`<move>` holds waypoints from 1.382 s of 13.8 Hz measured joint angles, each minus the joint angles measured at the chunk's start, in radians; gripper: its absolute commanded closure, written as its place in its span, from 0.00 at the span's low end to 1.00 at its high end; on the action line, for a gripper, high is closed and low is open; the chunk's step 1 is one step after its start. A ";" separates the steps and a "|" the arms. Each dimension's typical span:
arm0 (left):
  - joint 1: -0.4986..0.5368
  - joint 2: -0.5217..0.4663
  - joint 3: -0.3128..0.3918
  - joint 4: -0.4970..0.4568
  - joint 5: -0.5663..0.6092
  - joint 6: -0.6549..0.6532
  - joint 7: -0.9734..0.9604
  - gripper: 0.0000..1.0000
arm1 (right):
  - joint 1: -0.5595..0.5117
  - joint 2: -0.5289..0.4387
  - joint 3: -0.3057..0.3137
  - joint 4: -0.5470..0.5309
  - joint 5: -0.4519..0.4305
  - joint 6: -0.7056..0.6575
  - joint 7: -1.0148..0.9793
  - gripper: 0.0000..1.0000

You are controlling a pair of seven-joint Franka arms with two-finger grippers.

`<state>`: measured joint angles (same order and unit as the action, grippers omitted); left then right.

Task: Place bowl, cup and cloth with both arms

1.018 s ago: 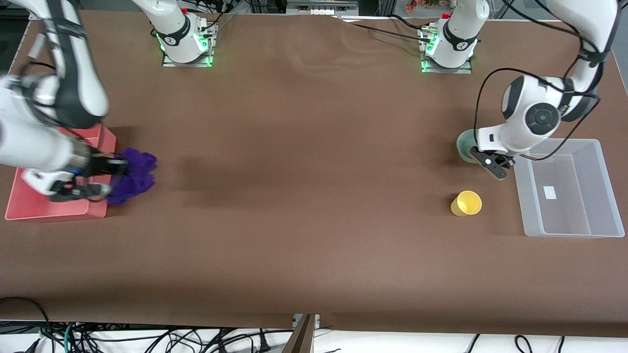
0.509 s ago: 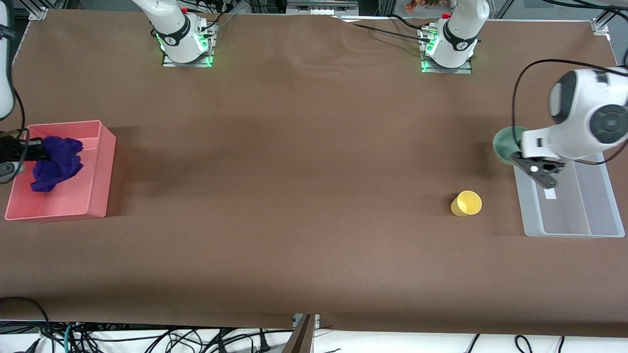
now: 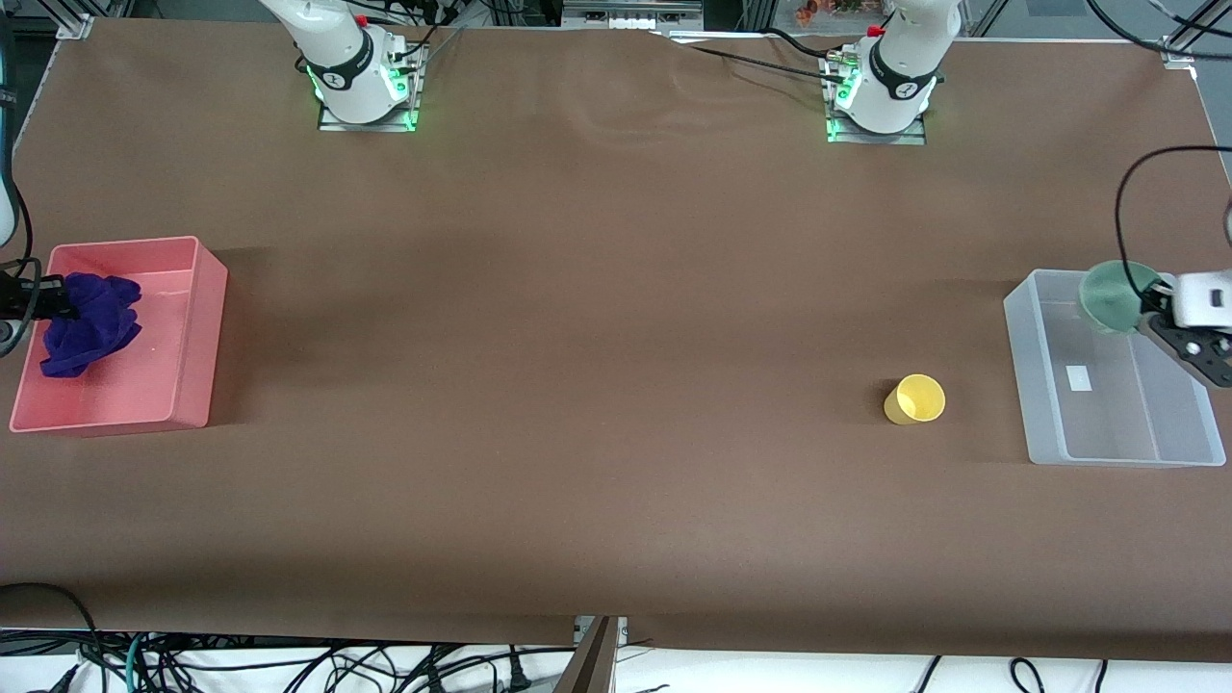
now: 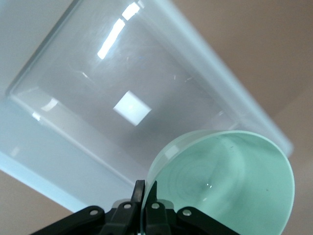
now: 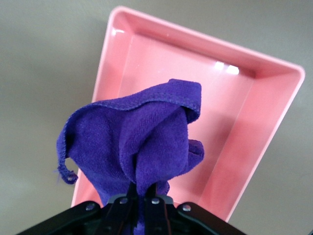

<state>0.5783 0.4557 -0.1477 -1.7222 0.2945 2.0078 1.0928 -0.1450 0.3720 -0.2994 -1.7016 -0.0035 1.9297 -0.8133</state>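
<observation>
My left gripper [image 3: 1150,310] is shut on the rim of the pale mint-green bowl [image 3: 1112,295] and holds it tilted in the air over the clear plastic bin [image 3: 1044,404]; in the left wrist view the bowl [image 4: 230,186] hangs over the bin [image 4: 102,83] with my left gripper [image 4: 146,193] pinching its rim. My right gripper [image 3: 53,298] is shut on the purple cloth [image 3: 87,322], which hangs over the pink bin [image 3: 188,337]; the right wrist view shows the cloth [image 5: 132,147] over the pink bin [image 5: 161,58], held by my right gripper [image 5: 145,192]. The yellow cup [image 3: 915,399] stands on the table beside the clear bin.
The clear bin holds only a white label [image 3: 1079,378]. The two arm bases [image 3: 358,72] [image 3: 883,82] stand along the table edge farthest from the front camera. Cables hang below the table's nearest edge.
My left gripper carried the bowl from the table to over the clear bin. My right gripper carried the cloth from beside the pink bin to over it.
</observation>
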 measured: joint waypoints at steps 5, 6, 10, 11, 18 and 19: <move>0.046 0.239 -0.004 0.093 -0.019 0.166 0.008 1.00 | -0.011 0.032 -0.009 -0.005 0.000 0.019 -0.015 0.01; 0.046 0.262 -0.007 0.097 -0.020 0.193 0.008 1.00 | -0.010 0.032 -0.009 -0.005 0.000 0.020 -0.015 0.01; 0.045 0.276 -0.012 0.112 -0.032 0.203 0.008 0.00 | -0.009 0.027 -0.007 0.000 0.003 0.022 -0.015 0.01; 0.045 0.275 -0.013 0.115 -0.034 0.203 0.008 0.00 | -0.008 0.022 -0.006 0.004 0.009 0.022 -0.015 0.01; 0.036 0.048 -0.154 0.171 -0.036 -0.097 -0.016 0.00 | 0.013 -0.087 0.084 0.034 0.136 0.016 -0.007 0.01; 0.035 0.010 -0.190 0.170 -0.037 -0.147 -0.057 0.00 | 0.015 -0.106 0.109 0.036 0.141 0.000 0.024 0.01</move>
<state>0.6132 0.4655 -0.3374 -1.5518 0.2577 1.8608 1.0354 -0.1301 0.2658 -0.1906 -1.6655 0.1379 1.9296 -0.7893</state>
